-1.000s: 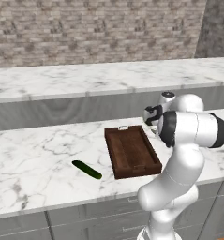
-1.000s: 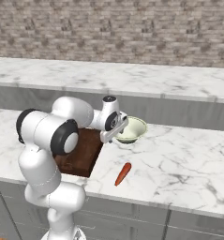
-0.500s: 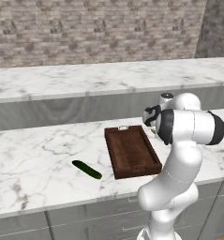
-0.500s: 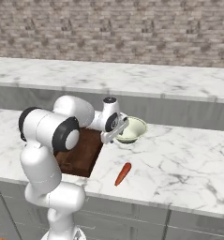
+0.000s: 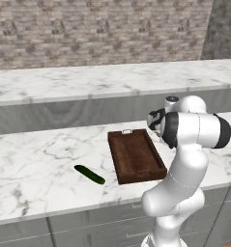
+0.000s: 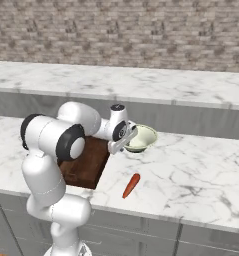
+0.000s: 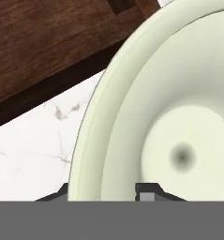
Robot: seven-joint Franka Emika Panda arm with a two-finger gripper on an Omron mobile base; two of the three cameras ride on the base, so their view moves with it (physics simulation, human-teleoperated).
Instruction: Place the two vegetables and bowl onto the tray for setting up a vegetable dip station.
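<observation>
The pale cream-green bowl (image 6: 145,138) (image 7: 179,112) stands on the marble counter just right of the dark brown wooden tray (image 5: 136,157) (image 6: 88,161) (image 7: 48,42). My gripper (image 6: 129,140) (image 7: 101,193) straddles the bowl's near rim on the tray side, one fingertip (image 7: 147,191) inside the bowl and the other outside, both pressed close against the rim. The cucumber (image 5: 89,174) lies on the counter left of the tray. The carrot (image 6: 131,185) lies near the counter's front edge, right of the tray. Nothing lies in the tray.
A raised second marble ledge (image 5: 112,79) runs behind the work counter, with a brick wall above it. Bare marble (image 6: 201,170) stretches to the right of the bowl and carrot.
The fingers have drawn together around the bowl's rim. The arm, bowl, tray and both vegetables stay where they were.
</observation>
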